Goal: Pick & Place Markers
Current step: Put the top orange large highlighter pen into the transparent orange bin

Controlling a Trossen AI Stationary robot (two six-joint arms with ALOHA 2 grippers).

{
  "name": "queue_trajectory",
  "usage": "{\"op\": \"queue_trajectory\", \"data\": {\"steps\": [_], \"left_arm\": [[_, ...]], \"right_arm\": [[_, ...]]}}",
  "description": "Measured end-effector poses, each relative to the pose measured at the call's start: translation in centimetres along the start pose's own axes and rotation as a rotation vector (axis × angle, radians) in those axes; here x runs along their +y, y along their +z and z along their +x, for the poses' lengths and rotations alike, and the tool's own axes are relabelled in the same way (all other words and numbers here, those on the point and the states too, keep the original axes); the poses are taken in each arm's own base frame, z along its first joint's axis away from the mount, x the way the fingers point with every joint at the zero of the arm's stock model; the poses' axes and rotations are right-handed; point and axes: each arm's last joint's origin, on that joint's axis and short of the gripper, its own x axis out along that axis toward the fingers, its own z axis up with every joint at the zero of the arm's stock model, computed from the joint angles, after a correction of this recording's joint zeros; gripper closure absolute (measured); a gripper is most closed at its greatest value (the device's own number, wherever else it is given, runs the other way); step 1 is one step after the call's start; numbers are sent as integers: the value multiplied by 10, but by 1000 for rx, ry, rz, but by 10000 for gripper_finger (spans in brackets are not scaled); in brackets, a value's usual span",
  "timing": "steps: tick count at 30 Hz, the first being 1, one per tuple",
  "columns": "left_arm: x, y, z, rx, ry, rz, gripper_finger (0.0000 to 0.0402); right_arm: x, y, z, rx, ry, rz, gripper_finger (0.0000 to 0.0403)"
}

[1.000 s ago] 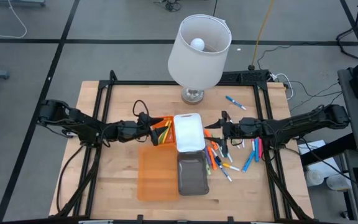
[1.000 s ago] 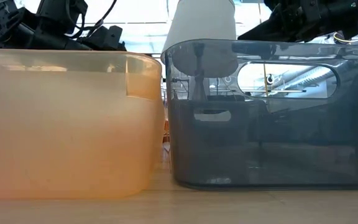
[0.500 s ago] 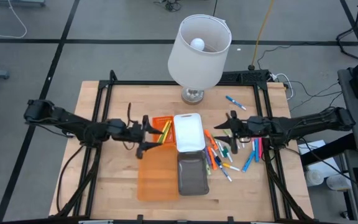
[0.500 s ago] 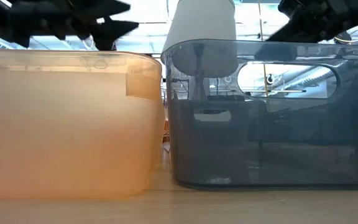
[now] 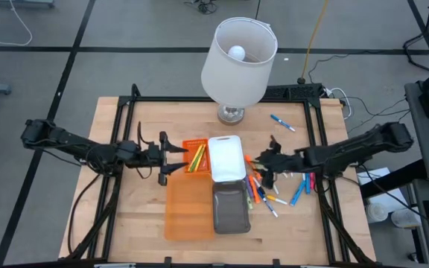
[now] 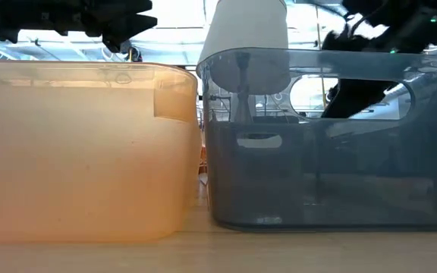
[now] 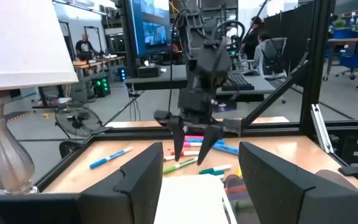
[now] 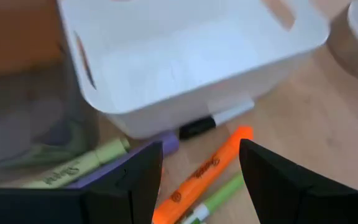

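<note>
Both grippers' fingers (image 7: 135, 180) spread (empty).

Bright even light; backlit low view; right wrist view blurred.

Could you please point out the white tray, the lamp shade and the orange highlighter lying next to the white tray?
white tray (image 5: 226, 158): high view, middle of its bare floor.
lamp shade (image 5: 238, 63): high view, its outer white side.
orange highlighter (image 8: 205, 175): right wrist view, mid-barrel, near the printed lettering.
</note>
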Motion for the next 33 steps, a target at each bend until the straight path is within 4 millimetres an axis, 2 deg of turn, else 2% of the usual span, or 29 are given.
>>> {"op": "queue_trajectory", "data": {"steps": [4, 12, 21, 27, 33], "left_arm": [[0, -1, 0, 8, -1, -1, 193], [0, -3, 0, 30, -2, -7, 208], [0, -7, 0, 65, -3, -13, 215], [0, -7, 0, 69, -2, -18, 215], [0, -7, 0, 69, -2, -18, 215]], "right_arm": [[6, 2, 17, 127, -48, 7, 202], [7, -10, 40, 230, -95, 37, 203], [5, -12, 46, 277, -49, 113, 228], [6, -13, 47, 277, -49, 107, 238], [7, -21, 58, 327, -62, 64, 239]]}}
